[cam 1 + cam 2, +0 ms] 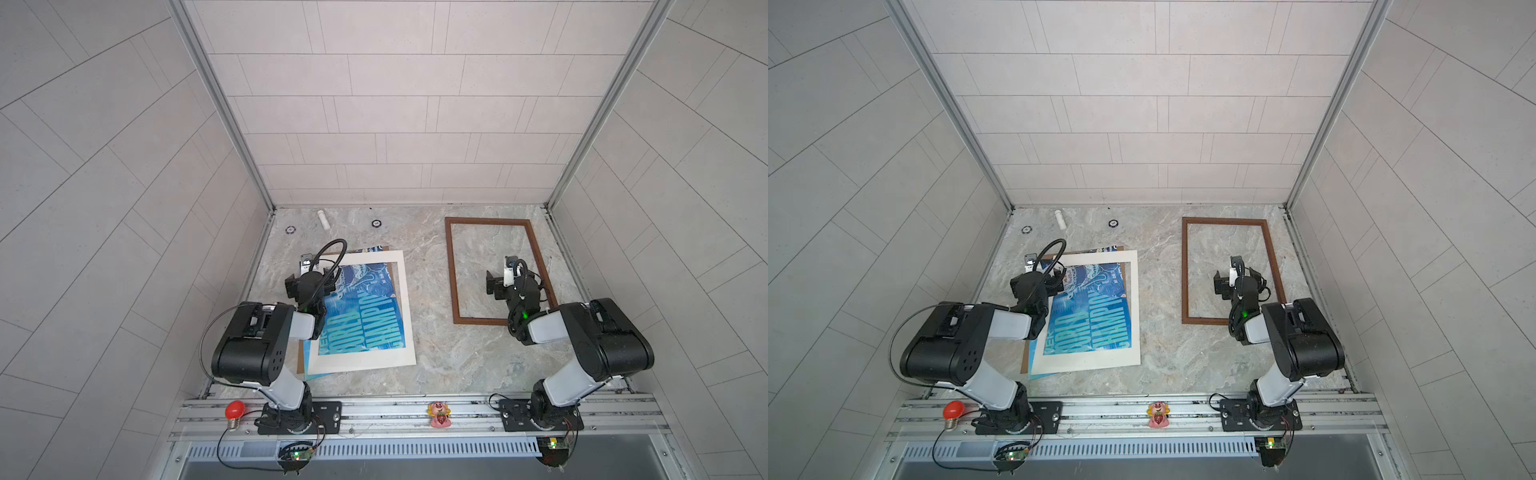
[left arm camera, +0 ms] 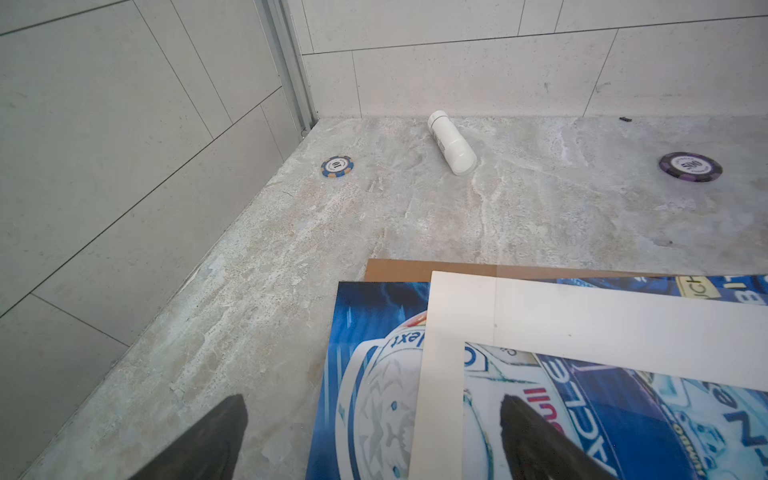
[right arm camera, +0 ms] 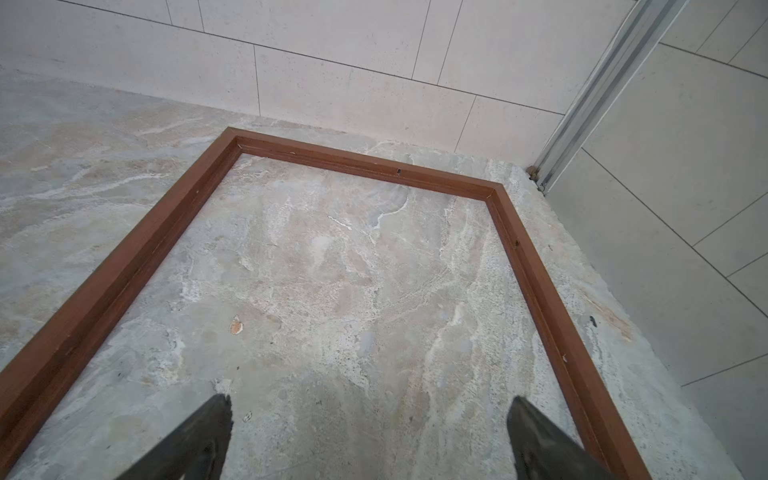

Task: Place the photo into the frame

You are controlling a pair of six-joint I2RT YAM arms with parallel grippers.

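Note:
The photo (image 1: pixel 361 318), a blue poster with pale teal block letters, lies flat on the left of the table. A cream-white mat (image 1: pixel 405 299) lies askew on it, and a brown backing board (image 2: pixel 399 268) lies under both. My left gripper (image 2: pixel 372 400) hovers open over the photo's (image 2: pixel 374 316) far left corner, holding nothing. The frame (image 1: pixel 451 270), thin dark brown wood, lies flat at the back right with bare table inside it. My right gripper (image 3: pixel 369 400) is open and empty above the table inside the frame (image 3: pixel 124 257).
A white bottle (image 2: pixel 452 143) lies on its side near the back wall between two poker chips (image 2: pixel 337 166) (image 2: pixel 690 167). A red bulb (image 1: pixel 235 410) and a small pink toy (image 1: pixel 439 414) sit on the front rail. Tiled walls close the table on three sides.

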